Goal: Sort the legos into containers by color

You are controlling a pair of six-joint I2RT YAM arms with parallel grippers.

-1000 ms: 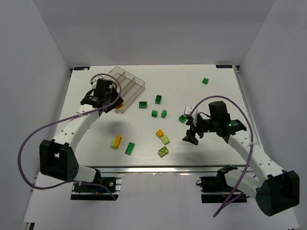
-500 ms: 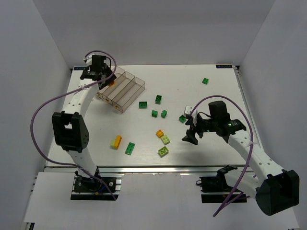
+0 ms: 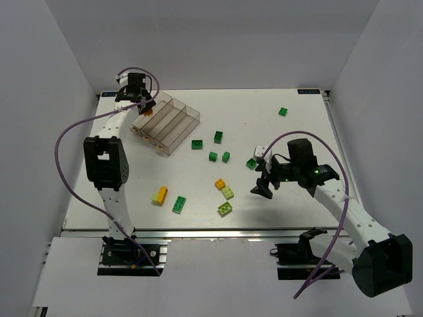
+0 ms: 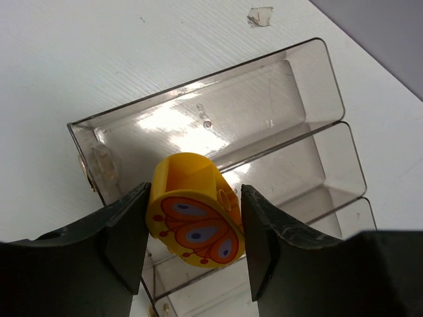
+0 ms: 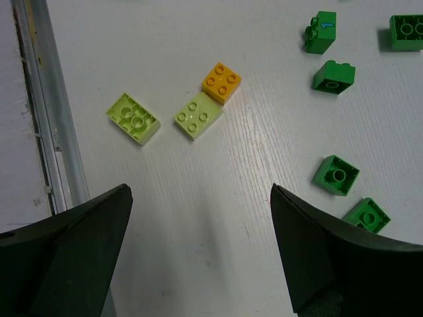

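Two left fingers (image 4: 125,241) clamp orange butterfly brick (image 4: 195,221) over tray (image 4: 264,112); right fingers (image 5: 79,244) spread, empty.

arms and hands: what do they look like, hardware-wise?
Left arm and right arm: white links, black joint housings, a loose purple cable each. Left hand and right hand: black, two broad matte fingers.

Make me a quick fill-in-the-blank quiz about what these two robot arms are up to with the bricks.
1. The left fingers grip a yellow-orange brick printed with a ____.
2. The clear tray has ____ long compartments.
3. The right fingers are ____ and hold nothing.
4. The square brick beside a lime brick is coloured ____.
Missing words: butterfly; three; open; orange.
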